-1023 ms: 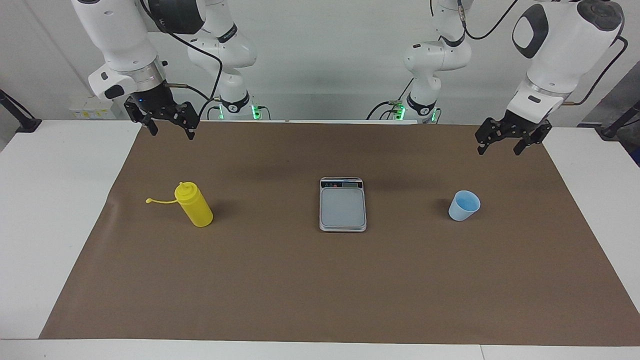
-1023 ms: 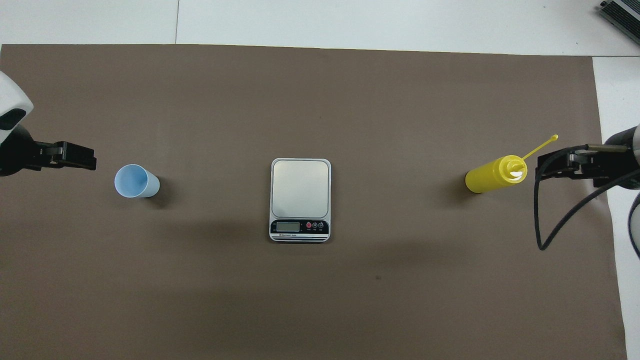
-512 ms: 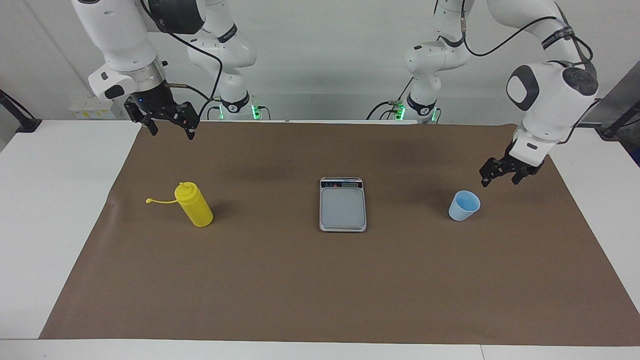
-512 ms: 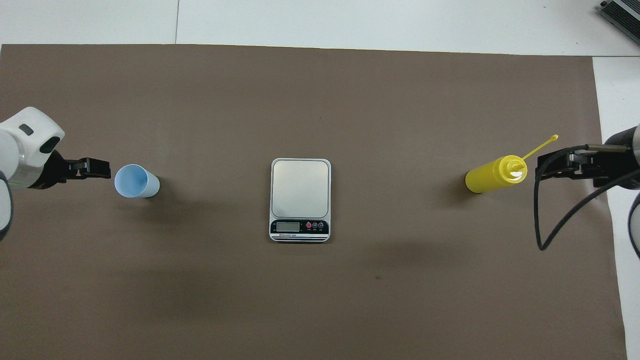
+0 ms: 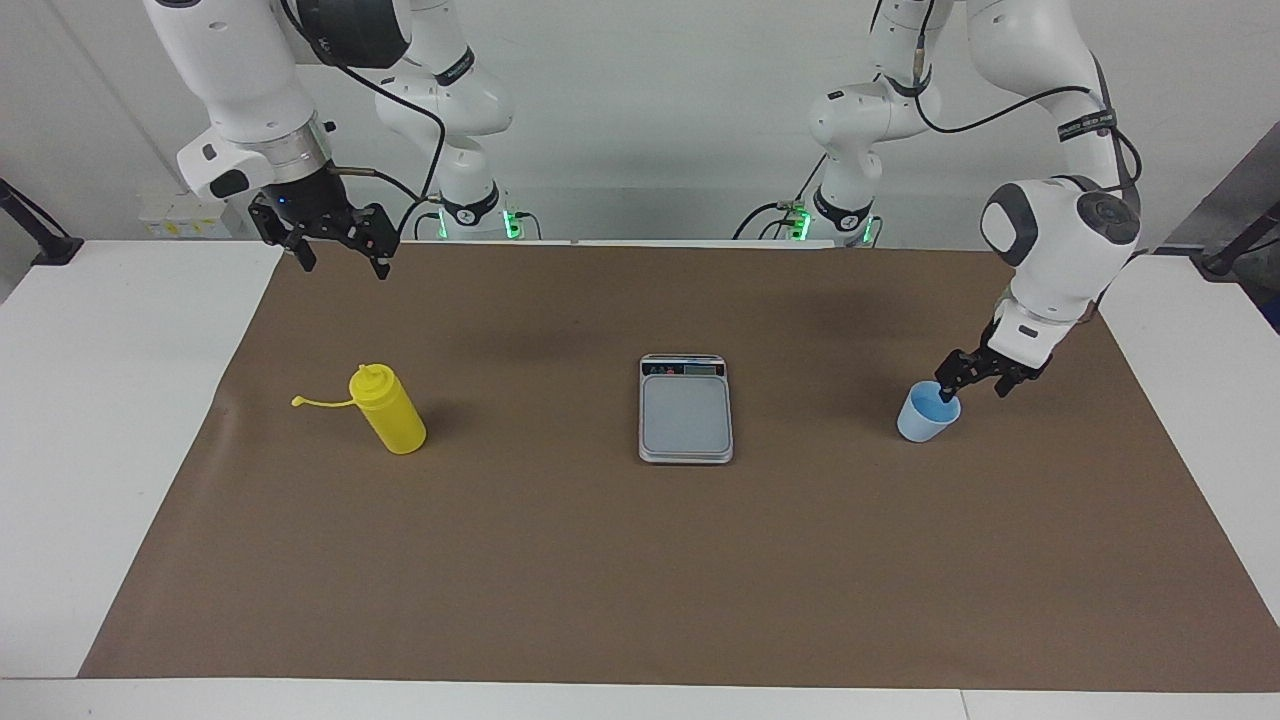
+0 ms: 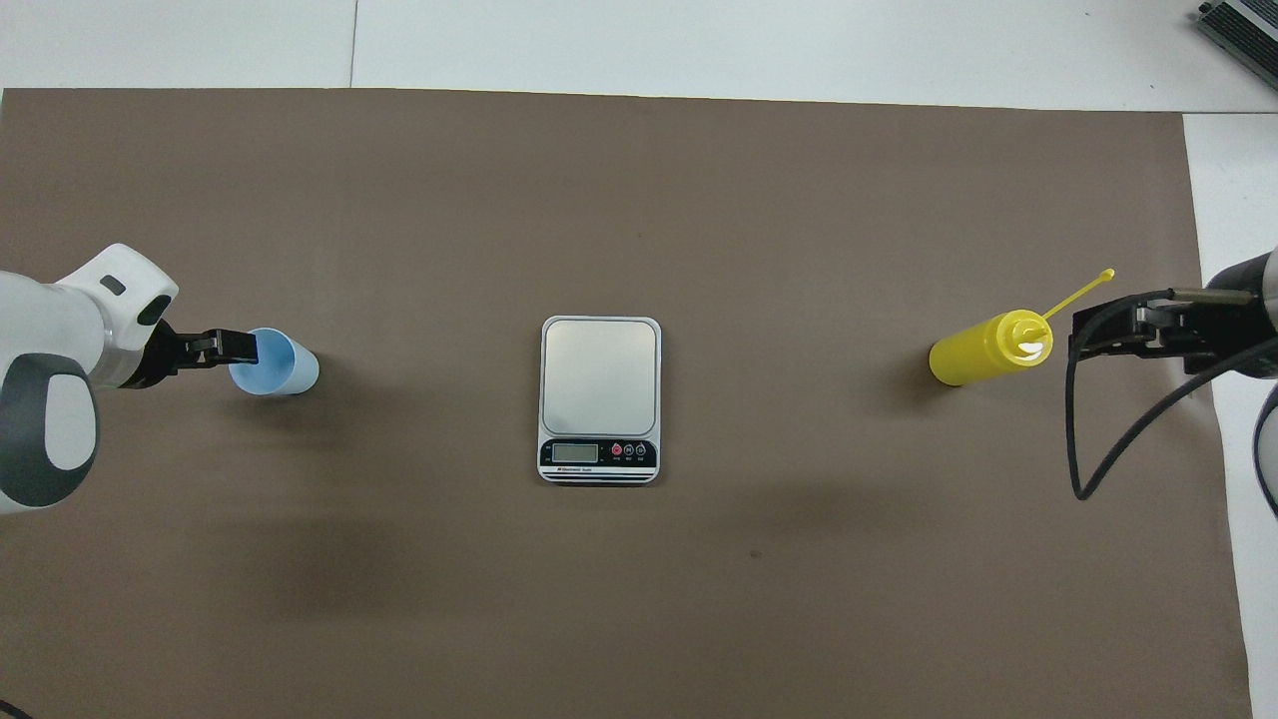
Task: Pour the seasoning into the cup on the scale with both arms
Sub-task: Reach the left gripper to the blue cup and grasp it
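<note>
A brown mat covers the white table. The silver-grey scale lies at its centre, plate bare. The yellow seasoning bottle stands toward the right arm's end, cap strap trailing outward; the right gripper waits high above the mat's edge, jaws apart. Toward the left arm's end, the left gripper is at the rim of the light-blue cup, jaws apart, one finger inside the cup.
</note>
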